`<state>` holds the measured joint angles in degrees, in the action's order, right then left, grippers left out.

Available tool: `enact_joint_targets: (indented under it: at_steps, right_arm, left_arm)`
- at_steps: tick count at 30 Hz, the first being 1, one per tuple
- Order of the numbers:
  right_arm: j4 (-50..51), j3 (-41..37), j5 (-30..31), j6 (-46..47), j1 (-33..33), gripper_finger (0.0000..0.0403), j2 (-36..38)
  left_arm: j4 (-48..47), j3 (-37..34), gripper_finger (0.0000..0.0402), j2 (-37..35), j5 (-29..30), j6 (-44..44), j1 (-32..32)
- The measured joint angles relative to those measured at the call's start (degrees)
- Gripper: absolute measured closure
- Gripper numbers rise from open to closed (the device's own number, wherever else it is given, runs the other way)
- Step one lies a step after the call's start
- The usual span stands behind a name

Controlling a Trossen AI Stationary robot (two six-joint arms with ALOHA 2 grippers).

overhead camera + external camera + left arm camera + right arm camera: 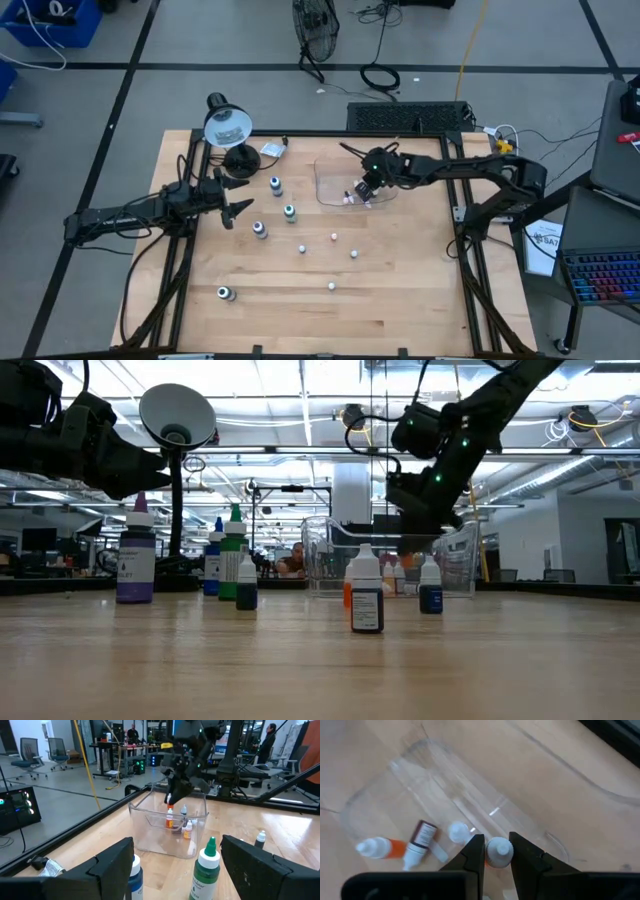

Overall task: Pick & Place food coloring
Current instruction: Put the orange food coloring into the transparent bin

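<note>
The right gripper (496, 854) is pinching a tiny food coloring bottle (498, 851) by its cap, hanging over the clear tray (470, 795). It's looking light, hard and slick, so gripping under the cap seems safest. The left gripper (177, 865) is idling wide open and empty near the green-topped bottle (205, 870).

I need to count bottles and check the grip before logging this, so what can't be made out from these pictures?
- High view: the right gripper and arm cover part of the clear tray, hiding bottles inside.
- High view: the small bottles on the table are too tiny to show label text.
- Right wrist view: the held bottle shows only its white cap; the fingers hide its body.
- Left wrist view: the blue-topped bottle is cut off by a finger.
</note>
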<state>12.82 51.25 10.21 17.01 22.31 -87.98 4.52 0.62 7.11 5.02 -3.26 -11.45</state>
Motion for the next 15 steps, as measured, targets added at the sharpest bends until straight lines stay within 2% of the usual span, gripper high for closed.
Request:
enact_joint_targets:
  at_steps: [12,15]
  right_arm:
    - [-4.5,-0.68,1.25,-2.31,0.11,0.0348,-4.81]
    - [-5.5,-0.68,1.02,-2.23,0.11,0.0314,-4.85]
  left_arm:
    - [-0.02,0.0,0.0105,0.0,0.0,0.0,0.0]
    - [0.0,0.0,0.0105,0.0,0.0,0.02,-0.02]
